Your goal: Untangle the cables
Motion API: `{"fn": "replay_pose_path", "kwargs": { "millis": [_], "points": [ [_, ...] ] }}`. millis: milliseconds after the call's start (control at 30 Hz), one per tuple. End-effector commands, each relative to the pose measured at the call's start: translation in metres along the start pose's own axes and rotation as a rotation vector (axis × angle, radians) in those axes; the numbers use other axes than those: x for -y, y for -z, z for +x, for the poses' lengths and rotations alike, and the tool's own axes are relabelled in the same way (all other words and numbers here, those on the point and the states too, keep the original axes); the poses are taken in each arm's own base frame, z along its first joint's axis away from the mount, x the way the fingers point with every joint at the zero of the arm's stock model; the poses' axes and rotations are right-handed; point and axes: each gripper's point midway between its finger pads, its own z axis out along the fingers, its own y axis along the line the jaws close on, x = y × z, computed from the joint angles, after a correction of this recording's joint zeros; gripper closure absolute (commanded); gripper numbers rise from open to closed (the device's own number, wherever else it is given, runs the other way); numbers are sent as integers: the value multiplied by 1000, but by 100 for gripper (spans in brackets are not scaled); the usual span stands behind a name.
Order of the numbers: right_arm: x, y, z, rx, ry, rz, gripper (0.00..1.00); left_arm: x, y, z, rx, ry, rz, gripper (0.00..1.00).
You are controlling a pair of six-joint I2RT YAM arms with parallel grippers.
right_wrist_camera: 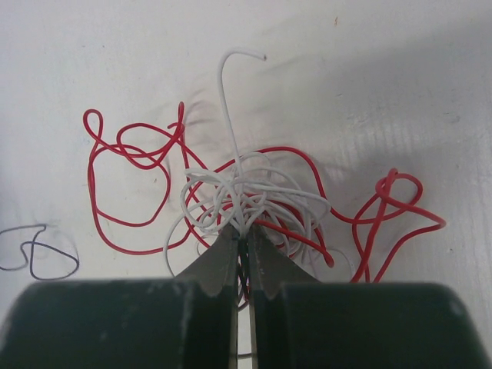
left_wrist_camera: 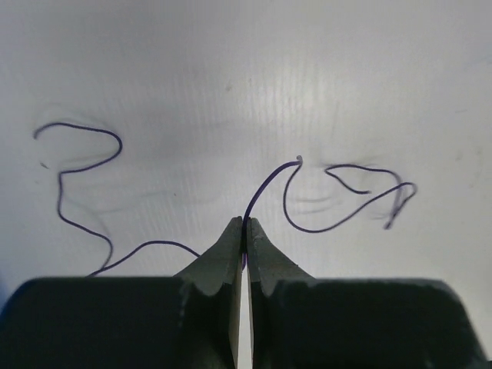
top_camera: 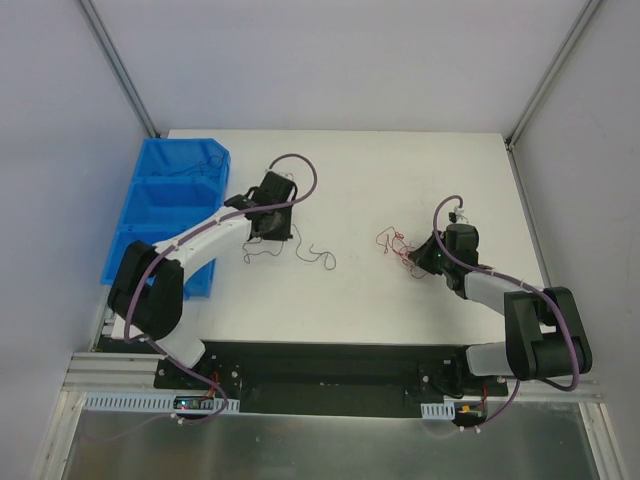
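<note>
The cables lie in two groups on the white table. A dark purple wire (left_wrist_camera: pixel 84 165) curls away on both sides of my left gripper (left_wrist_camera: pixel 244 223), which is shut on its middle. From above, this wire (top_camera: pixel 318 253) trails to the right of the left gripper (top_camera: pixel 268 232). My right gripper (right_wrist_camera: pixel 244 229) is shut on a clump of white wire (right_wrist_camera: pixel 254 192) knotted with red wire (right_wrist_camera: pixel 131 154). The red loops spread out on both sides. In the top view the clump (top_camera: pixel 392 243) sits just left of the right gripper (top_camera: pixel 420 262).
Blue bins (top_camera: pixel 165 205) stand at the table's left edge, beside the left arm. A loose dark wire loop (right_wrist_camera: pixel 38 254) lies left of the red wires. Grey walls close in the table at the back and both sides.
</note>
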Motion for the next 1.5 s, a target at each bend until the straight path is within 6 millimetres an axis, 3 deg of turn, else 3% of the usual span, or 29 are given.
{"fn": "replay_pose_path", "kwargs": {
  "millis": [0, 267, 400, 567, 633, 700, 733, 933, 1167, 1467],
  "points": [
    [-14, -3, -14, 22, -5, -46, 99, 12, 74, -92, 301, -9, 43, 100],
    [-15, -4, -11, 10, -3, -52, 99, -8, 163, -208, 601, 53, 61, 100],
    [-14, -5, -13, 15, -6, -46, 99, -35, 198, -253, 702, 113, 107, 100],
    [-13, -5, -12, 15, -3, -41, 99, -81, 215, -291, 795, 194, 178, 100],
    [-13, -6, -12, 10, -3, -41, 99, -84, 221, -303, 836, 166, 276, 100],
    [-14, -8, -11, -1, -3, -48, 99, -95, 219, -315, 872, 131, 290, 100],
    [-13, -9, -10, -5, -6, -46, 99, -109, 215, -320, 877, 135, 265, 100],
    [-12, -12, -8, -15, -9, -42, 99, -157, 179, -329, 835, 126, 223, 100],
    [-11, -13, -8, -14, -7, -37, 99, -194, 137, -312, 717, 229, 344, 100],
    [-13, -12, -9, -13, -7, -47, 99, -248, 119, -284, 680, 333, 279, 100]
  ]
}}
